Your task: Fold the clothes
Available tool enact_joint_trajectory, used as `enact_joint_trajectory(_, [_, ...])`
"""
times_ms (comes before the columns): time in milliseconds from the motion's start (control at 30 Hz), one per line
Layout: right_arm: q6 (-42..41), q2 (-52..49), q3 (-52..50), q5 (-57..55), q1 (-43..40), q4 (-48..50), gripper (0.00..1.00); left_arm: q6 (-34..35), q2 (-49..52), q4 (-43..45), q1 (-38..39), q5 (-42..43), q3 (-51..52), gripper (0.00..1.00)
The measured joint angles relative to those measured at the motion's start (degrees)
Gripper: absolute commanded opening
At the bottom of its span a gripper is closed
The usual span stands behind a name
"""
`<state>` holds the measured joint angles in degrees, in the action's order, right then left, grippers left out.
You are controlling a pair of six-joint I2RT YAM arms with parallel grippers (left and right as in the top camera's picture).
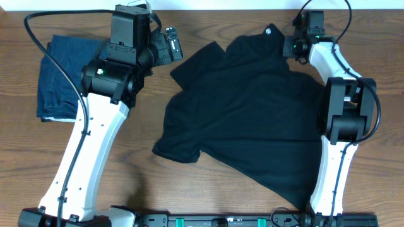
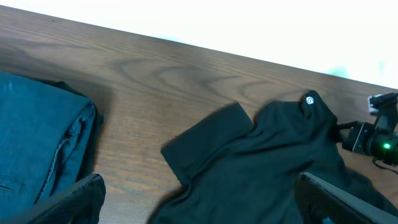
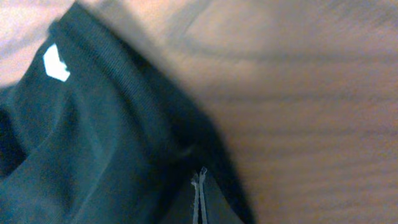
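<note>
The clothes, a black T-shirt (image 1: 252, 107), lie spread on the wooden table, neck toward the far edge. The white neck label (image 1: 268, 30) shows beside the collar. My right gripper (image 1: 291, 45) is shut at the collar's right side. In the right wrist view its tips (image 3: 199, 173) press together just over the shirt's edge (image 3: 93, 143), holding nothing, near the label (image 3: 56, 64). My left gripper (image 1: 175, 44) hovers open beside the far left sleeve (image 1: 196, 63). In the left wrist view its fingers (image 2: 74, 199) stand wide apart above the sleeve (image 2: 208, 140), holding nothing.
A folded dark blue garment (image 1: 60, 75) lies at the far left, behind the left arm; it shows in the left wrist view too (image 2: 37, 143). The table's far edge (image 2: 186, 40) runs just behind the collar. The right arm's base link (image 1: 347, 113) stands over the shirt's right side.
</note>
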<state>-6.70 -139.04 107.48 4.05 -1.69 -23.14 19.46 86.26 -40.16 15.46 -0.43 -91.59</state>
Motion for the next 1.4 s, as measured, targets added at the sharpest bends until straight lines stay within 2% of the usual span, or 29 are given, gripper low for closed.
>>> enact_joint_trajectory(367, [0.50,-1.81,-0.13,-2.91,-0.81,8.96,0.04,-0.02,0.00,0.02,0.00,0.00,0.00,0.98])
enact_joint_trajectory(500, [0.63,-1.73,3.23,-3.45,-0.72,5.25,0.01,-0.02,0.00,0.02,0.00,0.00,0.00,0.98])
enact_joint_trajectory(633, [0.66,0.33,8.66,-3.82,0.28,-2.78,0.01,-0.02,0.00,0.02,0.00,0.00,0.00,0.98])
enact_joint_trajectory(933, [0.85,5.22,12.94,-2.54,12.20,-8.87,0.01,-0.02,0.00,0.02,0.00,0.00,0.00,0.98])
enact_joint_trajectory(1133, [0.85,0.26,12.87,-3.67,19.34,-8.26,0.01,-0.02,0.00,0.02,0.00,0.00,0.00,0.98])
enact_joint_trajectory(1400, [0.83,-7.17,12.68,-5.62,22.12,-5.33,0.01,0.00,0.00,0.04,0.00,0.00,0.00,0.98])
